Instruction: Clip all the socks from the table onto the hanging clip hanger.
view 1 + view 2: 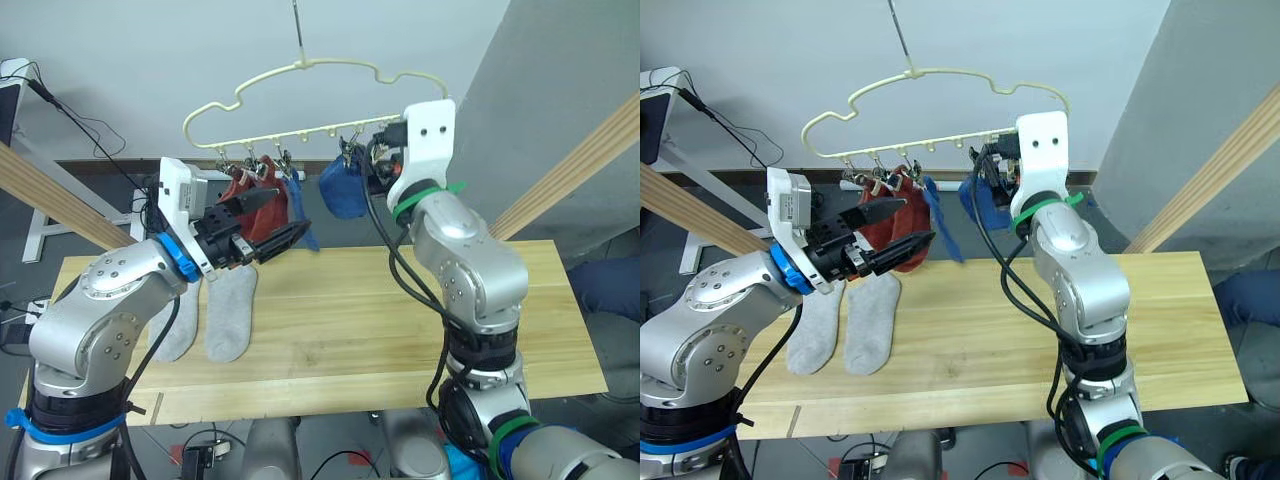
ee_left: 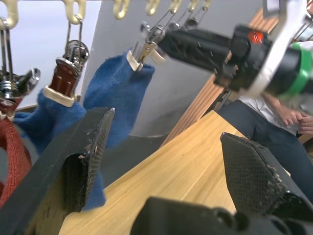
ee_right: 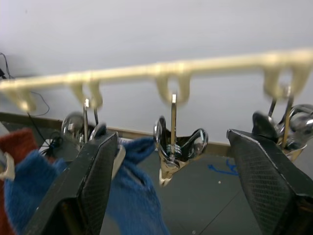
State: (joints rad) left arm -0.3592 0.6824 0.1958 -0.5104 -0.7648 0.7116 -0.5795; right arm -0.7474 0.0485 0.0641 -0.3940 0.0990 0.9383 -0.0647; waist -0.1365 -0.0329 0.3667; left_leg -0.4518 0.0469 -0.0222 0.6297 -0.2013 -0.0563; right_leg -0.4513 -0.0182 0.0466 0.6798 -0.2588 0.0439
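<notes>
The cream clip hanger (image 1: pixel 300 100) hangs above the table's (image 1: pixel 400 330) far edge. Two rust red socks (image 1: pixel 262 205) and two blue socks (image 1: pixel 342 190) hang from its clips. Two light grey socks (image 1: pixel 230 312) lie flat on the table at the left. My left gripper (image 1: pixel 288 212) is open and empty, held in the air in front of the red socks. My right gripper (image 3: pixel 172 137) is open at the hanger's row of clips, with an empty metal clip (image 3: pixel 172 154) between its fingers and a blue sock (image 3: pixel 132 196) just beside it.
A wooden beam (image 1: pixel 570 170) slants up on the right and another (image 1: pixel 60 205) on the left. A white desk frame with cables (image 1: pixel 40 220) stands at the far left. A seated person's legs (image 2: pixel 274 132) show past the table's right end.
</notes>
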